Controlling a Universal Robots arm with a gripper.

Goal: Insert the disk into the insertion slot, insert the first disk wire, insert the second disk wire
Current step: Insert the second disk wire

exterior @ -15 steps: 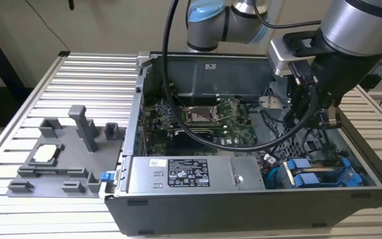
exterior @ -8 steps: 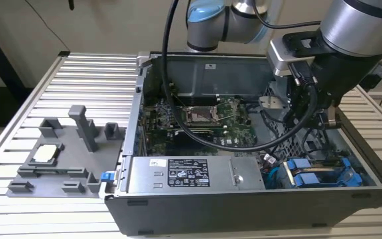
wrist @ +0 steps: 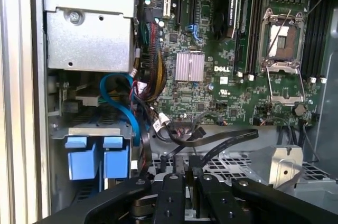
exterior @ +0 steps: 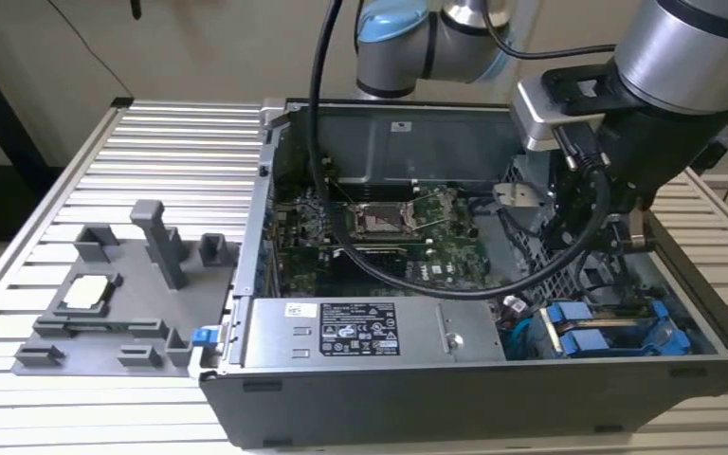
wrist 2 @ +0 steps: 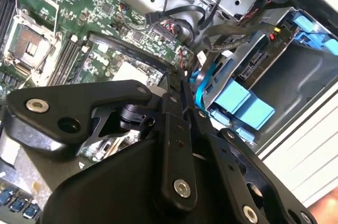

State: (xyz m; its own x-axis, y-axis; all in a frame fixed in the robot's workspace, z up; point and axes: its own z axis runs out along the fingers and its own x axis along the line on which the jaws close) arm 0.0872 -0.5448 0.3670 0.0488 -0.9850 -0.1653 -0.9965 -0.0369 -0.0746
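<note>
disk [wrist: 97, 156] seated in insertion slot [wrist: 90, 129]; gripper [wrist: 185, 179] fingers closed on one of the wires [wrist: 206, 139]

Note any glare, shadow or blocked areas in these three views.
Exterior view: even light, the arm covers the case's far corner. Second wrist view: the gripper body blocks the lower half, bright glare at the case edge. First wrist view: the motherboard is evenly lit and sharp.

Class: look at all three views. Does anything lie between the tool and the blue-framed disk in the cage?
Yes. In the first wrist view a blue cable and a bundle of black wires hang between the tool and the disk, seated in the cage beside it.
</note>
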